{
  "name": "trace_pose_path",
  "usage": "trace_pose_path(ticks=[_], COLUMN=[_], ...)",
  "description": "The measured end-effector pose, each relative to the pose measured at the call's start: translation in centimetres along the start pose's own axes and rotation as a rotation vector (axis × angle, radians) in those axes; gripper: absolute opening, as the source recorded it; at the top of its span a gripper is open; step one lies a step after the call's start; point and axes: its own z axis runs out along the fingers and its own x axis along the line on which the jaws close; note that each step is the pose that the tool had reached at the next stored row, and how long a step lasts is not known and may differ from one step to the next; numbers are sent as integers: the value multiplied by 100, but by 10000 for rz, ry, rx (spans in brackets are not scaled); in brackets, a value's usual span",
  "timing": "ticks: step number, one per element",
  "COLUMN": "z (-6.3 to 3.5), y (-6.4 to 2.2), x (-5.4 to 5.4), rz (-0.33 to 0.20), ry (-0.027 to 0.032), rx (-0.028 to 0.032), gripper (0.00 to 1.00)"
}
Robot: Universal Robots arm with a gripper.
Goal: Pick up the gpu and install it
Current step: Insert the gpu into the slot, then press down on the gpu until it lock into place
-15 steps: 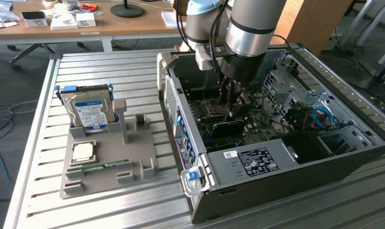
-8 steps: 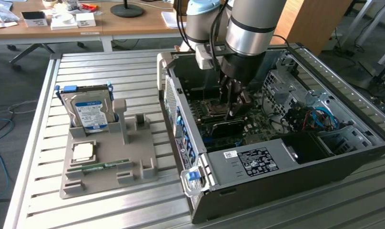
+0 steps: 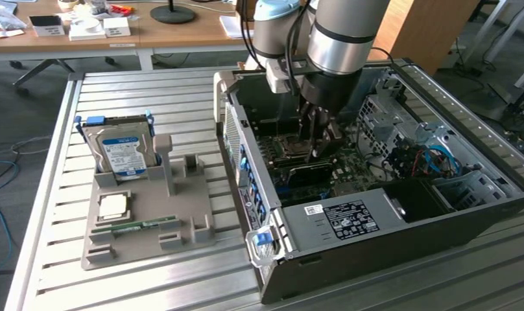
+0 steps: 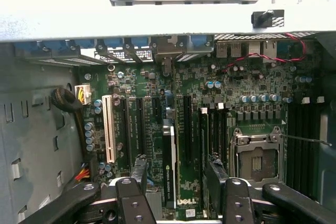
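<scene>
The fingers point(image 4: 215, 174) of the gripper point(image 4: 176, 182) are seen spread wide, with nothing clamped between them; the jaws stand open on either side of a narrow gap. Within that gap the gpu point(image 4: 168, 150) is found, standing on edge in an expansion slot of the motherboard point(image 4: 252, 98), so that only its thin dark upper edge and a small green logo are presented to the wrist view. The card is placed between the two fingertips, somewhat closer to one than to the other, and no contact with either pad can be made out. Its long axis is laid parallel to the neighbouring slots, including the white slot point(image 4: 109, 129), and so the fingers are set across its thickness, not its length. The processor socket point(image 4: 257, 158) is located beside the slots, just beyond one finger. In the exterior view the gripper point(image 3: 318, 133) is lowered deep into the open computer case point(image 3: 469, 214), well apart from the grey holder point(image 3: 132, 240) on the table point(image 3: 115, 91), where the hard drive point(image 3: 119, 152) is kept upright
</scene>
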Motion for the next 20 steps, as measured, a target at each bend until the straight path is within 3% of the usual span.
trace_pose_path(ticks=[16, 20], z=[-18, -19], y=[-1, -1], x=[-1, -1], rz=[-1, -1], ry=[-1, -1], rx=[0, 0], gripper=[58, 44])
